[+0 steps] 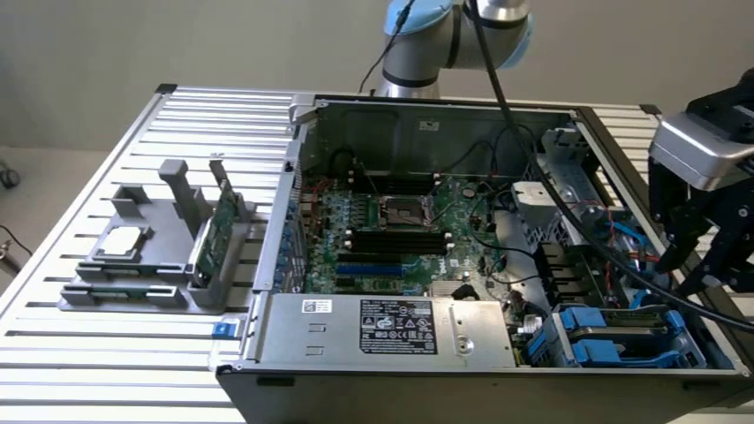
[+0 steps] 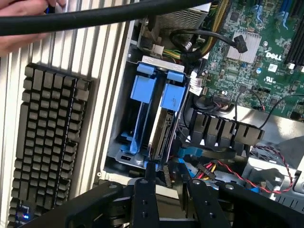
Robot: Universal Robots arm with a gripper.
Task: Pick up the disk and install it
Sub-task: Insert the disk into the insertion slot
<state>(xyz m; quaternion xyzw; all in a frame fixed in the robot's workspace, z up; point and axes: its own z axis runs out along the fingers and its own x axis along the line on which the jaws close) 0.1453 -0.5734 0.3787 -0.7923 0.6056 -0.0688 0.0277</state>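
Observation:
The disk [image 2: 163,127] stands on edge in the drive bay [image 2: 124,156] of the open computer case, its silver-grey side and connector edge showing under a blue carrier handle [image 2: 173,96]. A second blue carrier [image 2: 142,89] sits in the slot beside it. My gripper [image 2: 172,195] hovers just off the end of the bay, fingers [image 2: 145,202] apart with nothing between them. In the exterior view the gripper [image 1: 693,268] hangs over the case's right side, above the blue carriers [image 1: 613,337].
A thick black cable [image 2: 118,16] crosses over the bay, and a person's hand [image 2: 16,28] shows beside it. A black keyboard [image 2: 47,142] lies outside the case wall. The motherboard [image 1: 389,234] and power supply [image 1: 389,325] fill the case. A grey fixture [image 1: 154,256] holds a chip and green card.

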